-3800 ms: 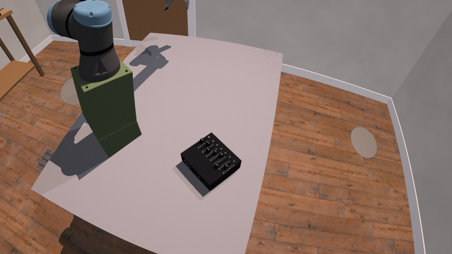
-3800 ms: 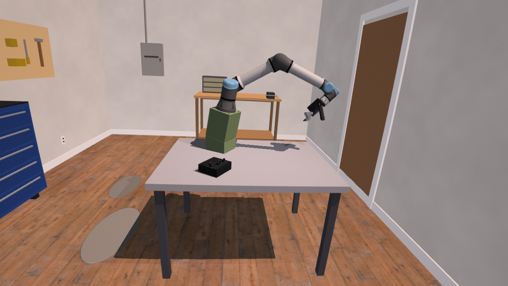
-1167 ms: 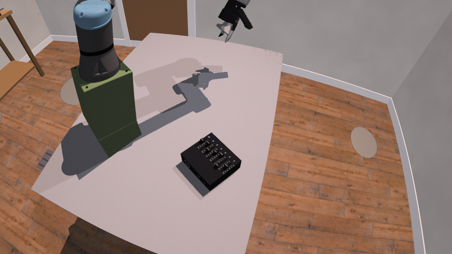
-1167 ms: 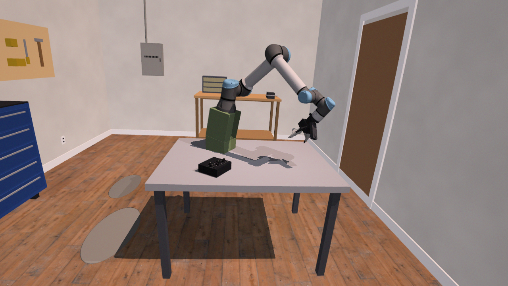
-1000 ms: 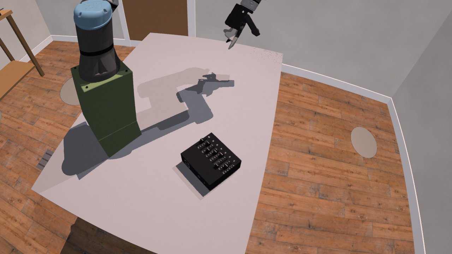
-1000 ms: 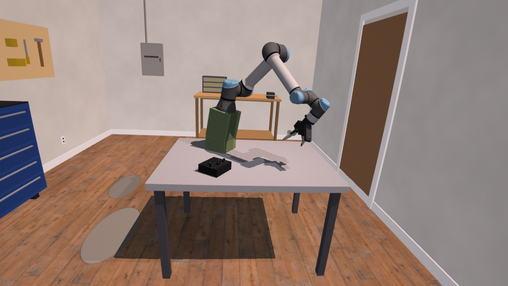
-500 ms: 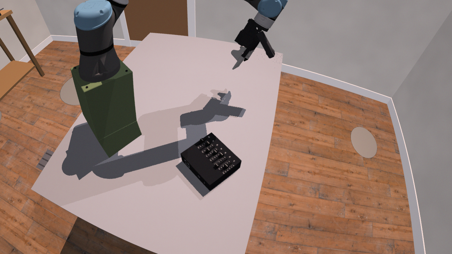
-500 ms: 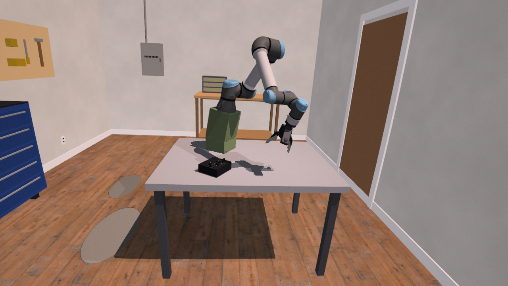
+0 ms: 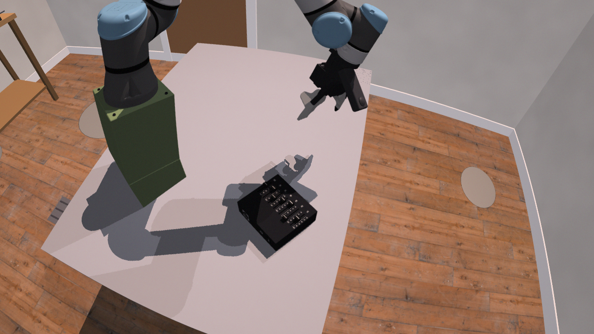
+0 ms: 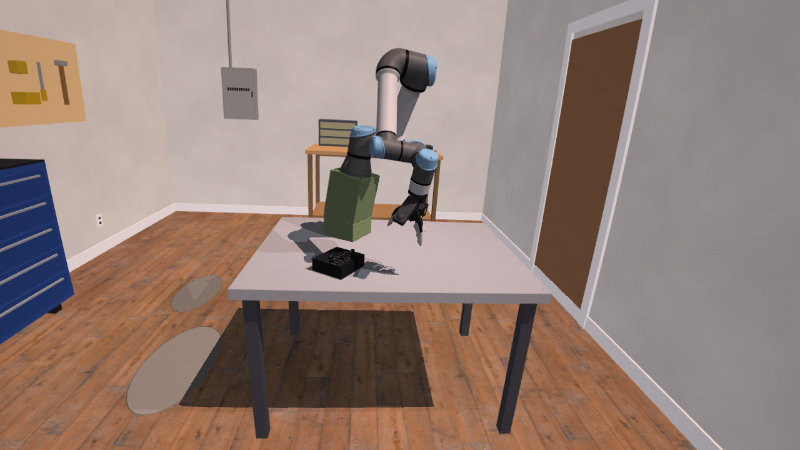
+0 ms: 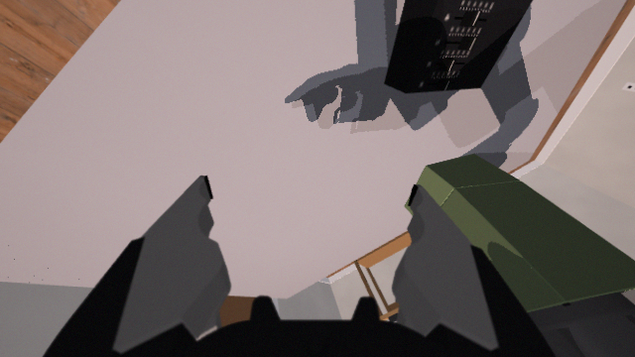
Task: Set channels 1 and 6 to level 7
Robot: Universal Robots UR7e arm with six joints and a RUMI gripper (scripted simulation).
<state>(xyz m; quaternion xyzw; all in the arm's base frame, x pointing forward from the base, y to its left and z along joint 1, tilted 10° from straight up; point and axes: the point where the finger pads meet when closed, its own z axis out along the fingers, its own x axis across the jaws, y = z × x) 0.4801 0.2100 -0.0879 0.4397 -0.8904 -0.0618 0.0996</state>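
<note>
The lighting desk (image 9: 276, 212) (image 10: 337, 262) (image 11: 453, 47), a black box with a row of faders on its upper face, is set flat on the pale table (image 9: 232, 124) (image 10: 447, 262) (image 11: 278, 164). In the exterior view it is seen on the near, left part of the table top, in front of the green pedestal (image 9: 145, 145) (image 10: 351, 209) (image 11: 526, 238) on which the arm is mounted. The gripper (image 9: 323, 105) (image 10: 405, 232) (image 11: 313, 181) is held in the air, farther back and to the right of the desk in that view, well apart from it, with its fingers pointed downward. The jaws are released and spread wide; nothing is grasped, and only the table, the pedestal and the background are seen past and between the fingers in the wrist view. In that same view the desk is placed beyond the fingertips, toward the upper right, and is cut off by the frame's top edge, so that it lies outside the space between the jaws. No fader is touched. Shadow is cast by the arm over part of the desk and over the table around it. Several fader caps are made out in the top view, but the channel numbers and levels are too small to be read.

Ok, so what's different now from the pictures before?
The robot's black pincer swung across the pale table, lower and nearer the black box with sliders. It's open, holding nothing. The box and green block stayed put.
</note>
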